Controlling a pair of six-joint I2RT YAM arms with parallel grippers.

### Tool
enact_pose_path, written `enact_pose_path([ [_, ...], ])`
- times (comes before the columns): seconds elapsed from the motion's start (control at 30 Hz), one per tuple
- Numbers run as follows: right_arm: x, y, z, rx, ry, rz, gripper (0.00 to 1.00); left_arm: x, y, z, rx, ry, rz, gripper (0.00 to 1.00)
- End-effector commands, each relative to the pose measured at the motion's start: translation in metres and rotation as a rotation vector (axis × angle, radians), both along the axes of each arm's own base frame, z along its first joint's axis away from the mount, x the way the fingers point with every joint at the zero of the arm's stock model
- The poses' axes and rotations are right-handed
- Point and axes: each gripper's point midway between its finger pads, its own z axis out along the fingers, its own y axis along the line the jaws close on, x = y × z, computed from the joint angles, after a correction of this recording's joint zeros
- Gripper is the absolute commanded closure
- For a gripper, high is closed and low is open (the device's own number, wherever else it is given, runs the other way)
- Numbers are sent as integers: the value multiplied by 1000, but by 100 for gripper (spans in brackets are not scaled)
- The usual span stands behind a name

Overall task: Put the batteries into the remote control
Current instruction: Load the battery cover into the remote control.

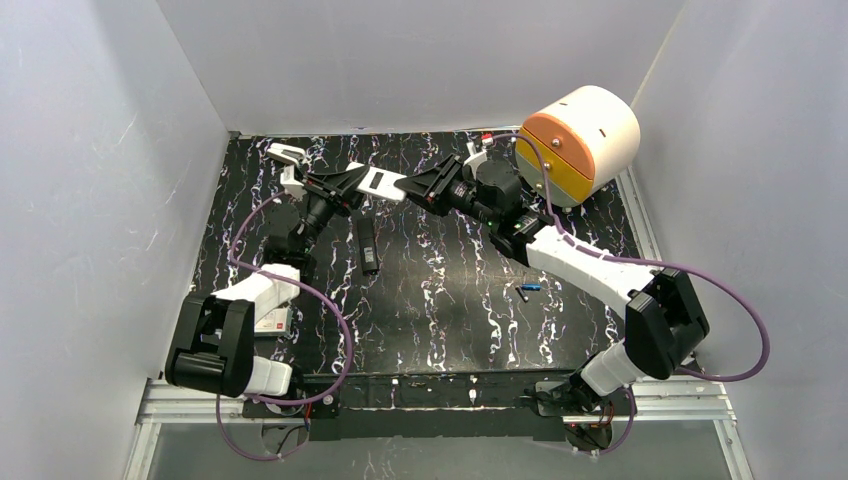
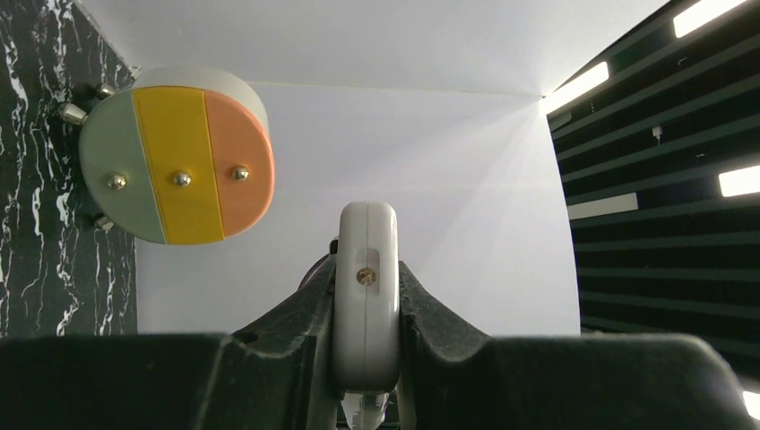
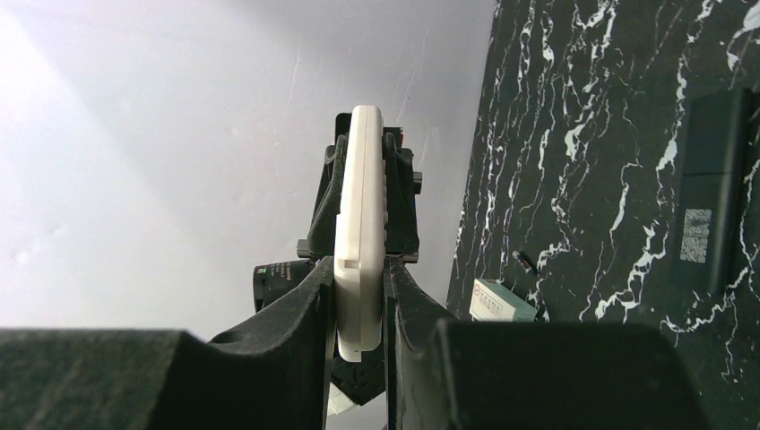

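Observation:
A white remote control (image 1: 380,181) hangs above the back of the black marbled table (image 1: 450,320), held at both ends. My left gripper (image 1: 352,186) is shut on its left end and my right gripper (image 1: 415,188) on its right end. In the left wrist view the remote control (image 2: 366,260) stands edge-on between the pads of the left gripper (image 2: 366,279). The right wrist view shows the remote control (image 3: 361,206) pinched in the right gripper (image 3: 360,269). Two small batteries (image 1: 528,290), blue and black, lie on the table right of centre.
A black remote (image 1: 367,245) lies flat under the held one and also shows in the right wrist view (image 3: 717,179). A round drum with orange and yellow drawer fronts (image 1: 585,135) stands back right. A small white box (image 1: 272,320) lies near the left arm; a tiny dark cylinder (image 3: 524,262) lies beside it.

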Motion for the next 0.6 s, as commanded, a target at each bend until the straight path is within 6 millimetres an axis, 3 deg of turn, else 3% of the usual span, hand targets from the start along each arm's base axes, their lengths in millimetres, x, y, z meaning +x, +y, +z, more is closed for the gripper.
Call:
enact_pose_path([
  [0.0,-9,23,0,19,-63,86,88,-39,-25,53,4,-210,-158,100],
  [0.57,1,52,-16,-56,-30,119,87,-93,-52,47,176,-286,-335,100],
])
